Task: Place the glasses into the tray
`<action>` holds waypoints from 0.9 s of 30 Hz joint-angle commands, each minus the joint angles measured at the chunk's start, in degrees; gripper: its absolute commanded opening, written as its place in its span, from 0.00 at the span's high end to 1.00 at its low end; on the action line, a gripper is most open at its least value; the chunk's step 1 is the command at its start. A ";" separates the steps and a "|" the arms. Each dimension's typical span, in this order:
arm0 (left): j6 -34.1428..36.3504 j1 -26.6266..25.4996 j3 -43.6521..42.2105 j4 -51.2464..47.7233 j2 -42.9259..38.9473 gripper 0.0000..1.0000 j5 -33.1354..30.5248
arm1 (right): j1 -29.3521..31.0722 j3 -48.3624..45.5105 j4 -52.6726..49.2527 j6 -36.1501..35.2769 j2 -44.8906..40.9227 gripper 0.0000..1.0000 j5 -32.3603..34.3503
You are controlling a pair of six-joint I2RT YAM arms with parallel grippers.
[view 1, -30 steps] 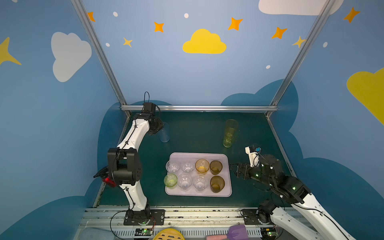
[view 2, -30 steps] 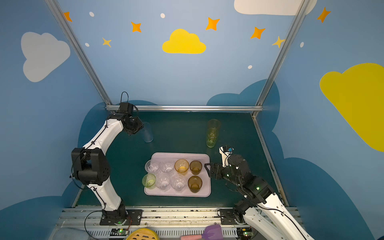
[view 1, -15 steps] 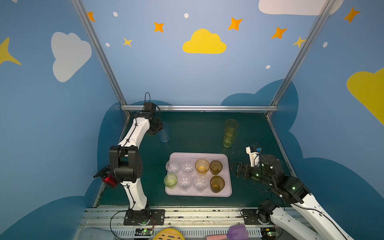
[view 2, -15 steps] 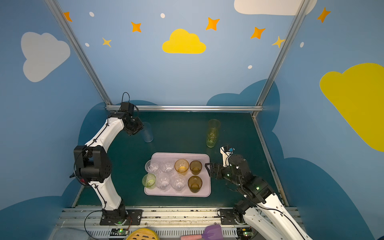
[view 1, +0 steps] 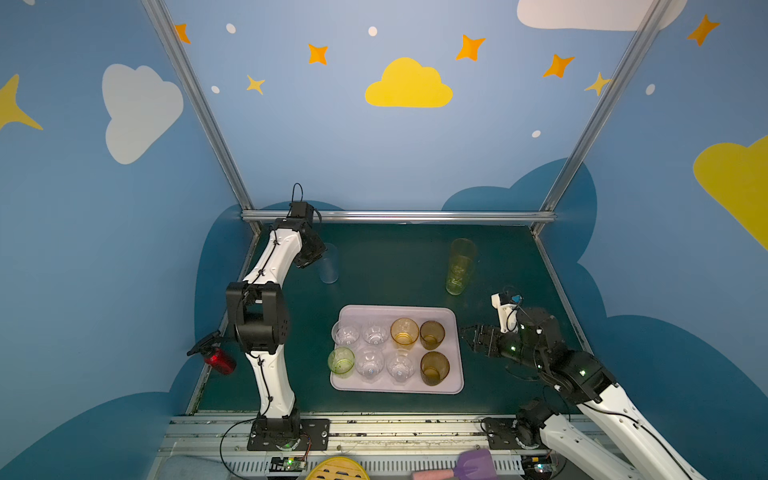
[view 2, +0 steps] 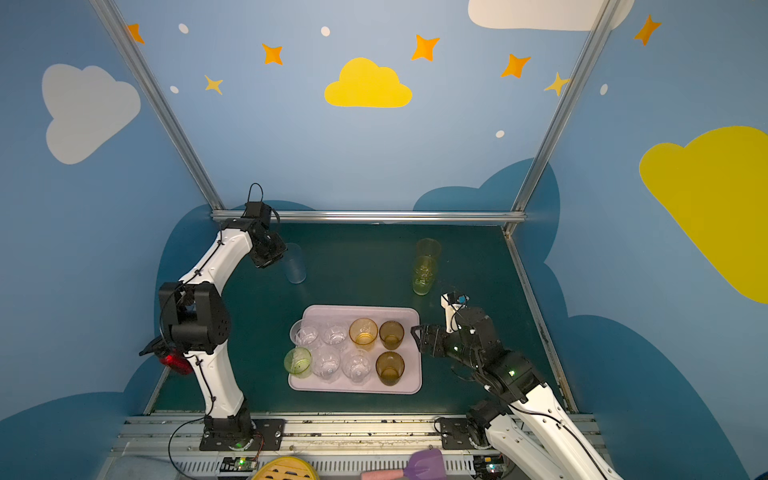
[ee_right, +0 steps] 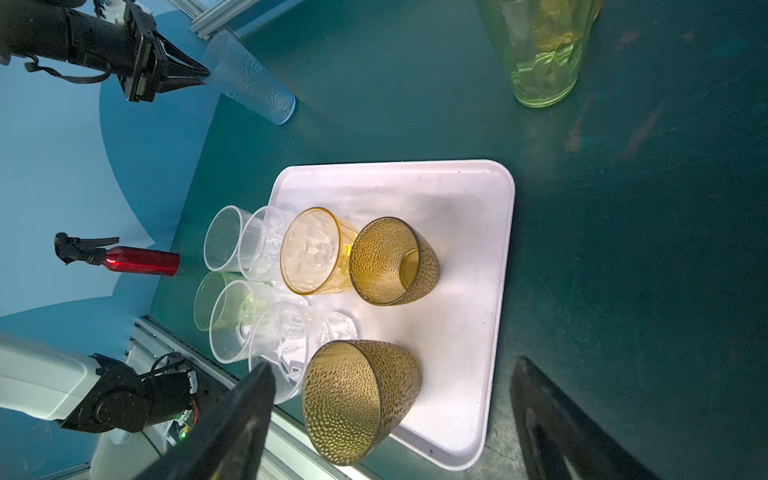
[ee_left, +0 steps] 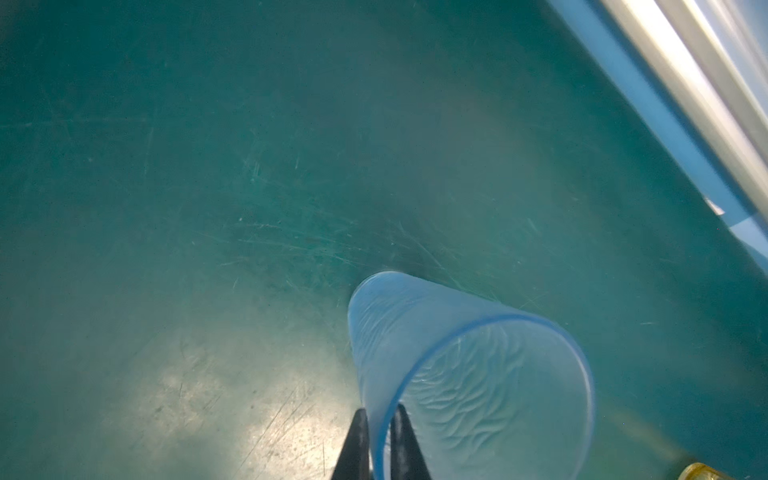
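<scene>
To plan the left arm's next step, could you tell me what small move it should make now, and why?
Probably a short straight lift: the left claw pinches the rim of the pale blue glass, which stands on the table outside the tray, whose far strip is bare.

Blue tumbler (ee_left: 457, 374) frosted, rippled; table (ee_left: 208, 208) matt, scratched.

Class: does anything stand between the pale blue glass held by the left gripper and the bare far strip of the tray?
Nothing visible does. Only bare green mat lies between the pale blue glass and the tray. The short glasses fill its nearer rows, and the yellow-green tall glass stands off to the right.
</scene>
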 commanded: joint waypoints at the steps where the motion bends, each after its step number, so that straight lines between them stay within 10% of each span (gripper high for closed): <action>1: 1.34 0.24 1.59 -2.95 0.84 0.90 -1.41 | -0.57 0.01 -0.74 -0.18 0.22 0.13 -1.53; 27: 4.07 -0.04 -10.72 -0.61 -15.46 0.96 4.60 | -3.13 -2.16 0.39 1.75 -3.11 0.13 -1.66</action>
